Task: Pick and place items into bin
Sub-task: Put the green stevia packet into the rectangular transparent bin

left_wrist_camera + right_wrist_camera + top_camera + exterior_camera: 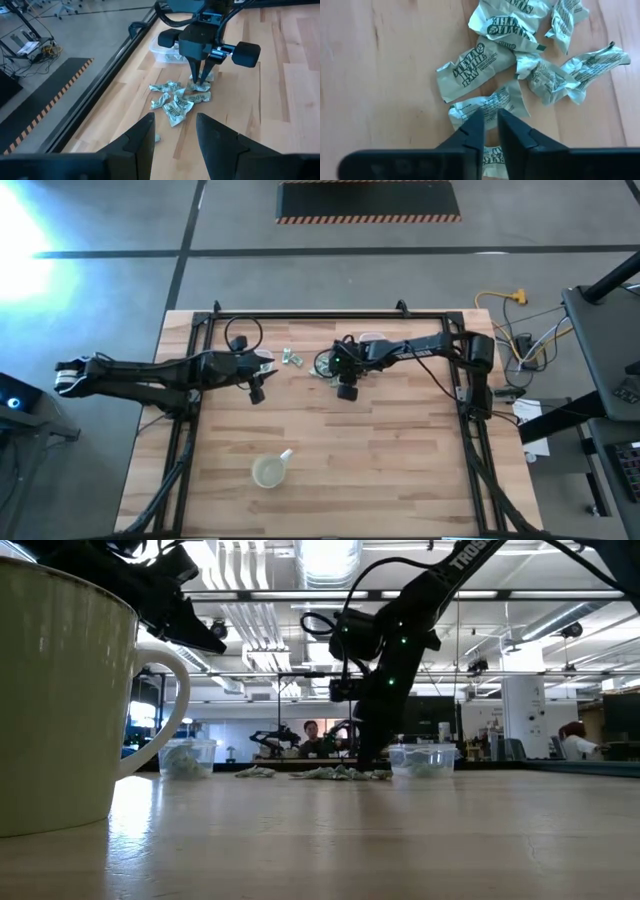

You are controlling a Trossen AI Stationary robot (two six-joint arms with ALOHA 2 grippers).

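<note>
Slippage is the risk: the right gripper (490,131), fingers nearly together, pinches down on one item (487,107) in the pile (180,97) beside the bin (167,50), and thin crinkled foil could slide free or drag a neighbour along. Whether it truly grips is hidden; the left gripper (172,135) hovers nearby, fingers apart.

Dark jointed arms, black cables, green LEDs, white lettering on link.

White letters reading "TROSS" are seen on the right arm (470,555); dark print on the wrappers (475,65) cannot be read.
</note>
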